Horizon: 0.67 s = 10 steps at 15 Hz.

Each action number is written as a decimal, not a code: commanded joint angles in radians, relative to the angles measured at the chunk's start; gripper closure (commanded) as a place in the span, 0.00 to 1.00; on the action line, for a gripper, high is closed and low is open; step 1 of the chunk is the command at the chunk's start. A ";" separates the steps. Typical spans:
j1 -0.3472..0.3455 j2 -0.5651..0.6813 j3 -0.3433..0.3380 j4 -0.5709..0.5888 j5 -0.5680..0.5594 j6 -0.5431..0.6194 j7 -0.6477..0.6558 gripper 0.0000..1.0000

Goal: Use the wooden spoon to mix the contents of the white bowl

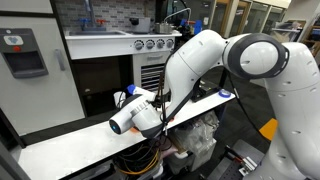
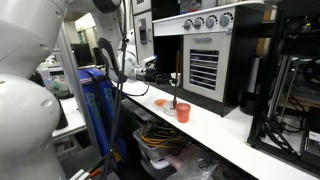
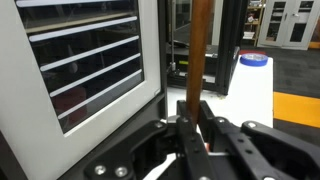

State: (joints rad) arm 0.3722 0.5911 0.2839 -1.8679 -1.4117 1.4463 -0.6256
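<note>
Gripper point(image 3: 196, 112) closed narrow on the wooden spoon point(image 3: 200, 50). Wrist view shows both my fingers pinching the handle, with the shaft rising straight up out of the pinch and off the top of frame. The head is not in that view, but an exterior view shows the handle end is up. Handling, as I judge it: light, stiff, dry wood, not fragile. The slim round shaft is likely to twist or swing in a two-point pinch, so the hold belongs on the handle well back from the head, squeezed firm, leaving the head free to dip into a dish. Beyond the fingers, left: oven door point(image 3: 90, 70) with a slatted window. Right and farther: roll of blue tape point(image 3: 255, 85). White bowl found beside the orange cup in one exterior view, contents not made out; my arm covers much of the table point(image 1: 60, 145) in an exterior view. On the table in an exterior view: orange cup point(image 2: 183, 112), with the orange dish point(image 2: 160, 102) just beside it. The bowl is at the lower end of the spoon.
</note>
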 commanded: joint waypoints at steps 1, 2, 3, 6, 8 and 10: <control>-0.003 0.003 0.014 0.031 0.022 0.007 0.021 0.97; -0.003 0.002 0.017 0.033 0.025 0.011 0.026 0.97; -0.004 0.001 0.020 0.035 0.028 0.017 0.027 0.97; -0.016 -0.008 0.036 0.030 0.055 0.059 0.021 0.97; -0.020 -0.012 0.039 0.021 0.074 0.086 0.017 0.97; -0.021 -0.017 0.036 0.011 0.084 0.091 0.017 0.97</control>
State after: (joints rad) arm 0.3718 0.5886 0.3097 -1.8408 -1.3618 1.4954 -0.6093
